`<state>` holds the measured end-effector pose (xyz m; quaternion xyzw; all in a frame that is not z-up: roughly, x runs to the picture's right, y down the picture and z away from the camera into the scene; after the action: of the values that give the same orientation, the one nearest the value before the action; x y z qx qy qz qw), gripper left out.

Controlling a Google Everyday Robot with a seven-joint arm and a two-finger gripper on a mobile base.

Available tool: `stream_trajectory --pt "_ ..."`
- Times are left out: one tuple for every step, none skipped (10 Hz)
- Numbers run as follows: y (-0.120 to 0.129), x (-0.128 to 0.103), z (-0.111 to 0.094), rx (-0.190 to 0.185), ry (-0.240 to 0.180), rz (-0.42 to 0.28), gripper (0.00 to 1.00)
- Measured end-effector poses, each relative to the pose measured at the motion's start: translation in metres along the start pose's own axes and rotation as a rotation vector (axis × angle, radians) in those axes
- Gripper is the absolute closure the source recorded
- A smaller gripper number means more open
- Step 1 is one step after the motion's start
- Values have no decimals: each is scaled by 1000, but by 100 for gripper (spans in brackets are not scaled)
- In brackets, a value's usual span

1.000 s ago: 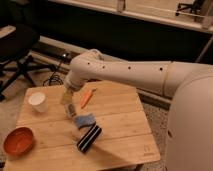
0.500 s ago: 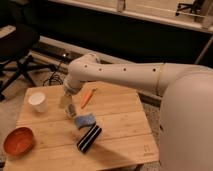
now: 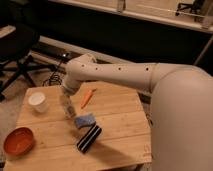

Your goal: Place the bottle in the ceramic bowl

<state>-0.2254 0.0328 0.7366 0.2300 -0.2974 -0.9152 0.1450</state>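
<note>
The bottle (image 3: 67, 106), small and clear, is at the tip of my arm over the wooden table (image 3: 120, 120), a little right of the white cup. My gripper (image 3: 66, 101) is at the bottle, below the white arm's elbow, near the table's middle left. The ceramic bowl (image 3: 19, 141), orange-red and shallow, sits at the table's front left corner, well left of and nearer than the gripper.
A white cup (image 3: 38, 101) stands at the back left. An orange carrot-like item (image 3: 87, 97) lies right of the gripper. A blue sponge (image 3: 85, 120) and a black striped object (image 3: 89, 138) lie in front of it. An office chair (image 3: 17, 45) stands at the far left.
The arm has shifted slightly left and toward the front, carrying the gripper a little closer to the cup side.
</note>
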Motion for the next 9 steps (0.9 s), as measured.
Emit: stream_trajectory --pt "0 -1 4 6 -13 -6 88" --pt "-1 -1 7 9 -24 -11 95" --pt "-2 0 10 16 -39 -20 100" --pt "-4 2 10 28 -65 -22 100" --pt "-7 3 6 39 -80 -19 100" --pt "-13 14 -11 55 -87 -15 100" --pt "-22 24 -28 76 -86 -26 100" --pt "-36 38 -50 99 -77 -54 100" --pt "-50 52 -64 118 -66 -90 100"
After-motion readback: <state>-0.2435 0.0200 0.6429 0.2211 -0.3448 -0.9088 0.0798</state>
